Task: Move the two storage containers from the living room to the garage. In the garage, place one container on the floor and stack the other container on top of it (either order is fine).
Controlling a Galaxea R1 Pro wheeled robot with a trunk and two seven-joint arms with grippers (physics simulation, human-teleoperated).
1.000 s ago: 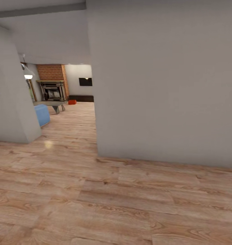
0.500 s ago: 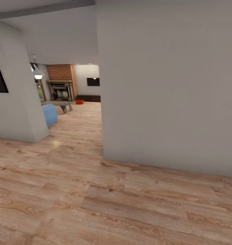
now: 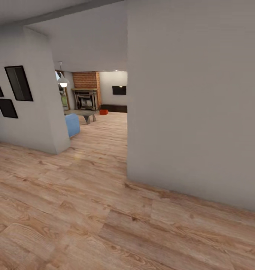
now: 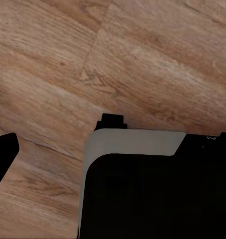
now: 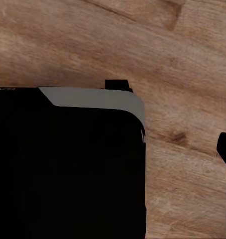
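One orange-red storage container (image 3: 103, 111) sits on the wood floor far down the passage, in the living room, in front of the long dark cabinet (image 3: 116, 108). It looks very small from here. The second container is out of view. In the left wrist view one dark fingertip (image 4: 2, 157) of my left gripper shows at the picture's edge, over bare wood planks. A dark fingertip (image 5: 225, 149) of my right gripper shows the same way in the right wrist view. Both fingertips stand far out to the side, with nothing held.
A large grey wall (image 3: 194, 105) fills the right, its corner close ahead. A wall stub (image 3: 41, 112) with black picture frames (image 3: 18, 83) stands left. Between them the wood floor (image 3: 101, 138) runs past a blue sofa (image 3: 72, 125) and low table (image 3: 82, 112) to the brick fireplace (image 3: 86, 98).
The whole head picture has shifted right, so the camera has turned left. The picture frames on the left wall have come into view. The distant container has not moved.
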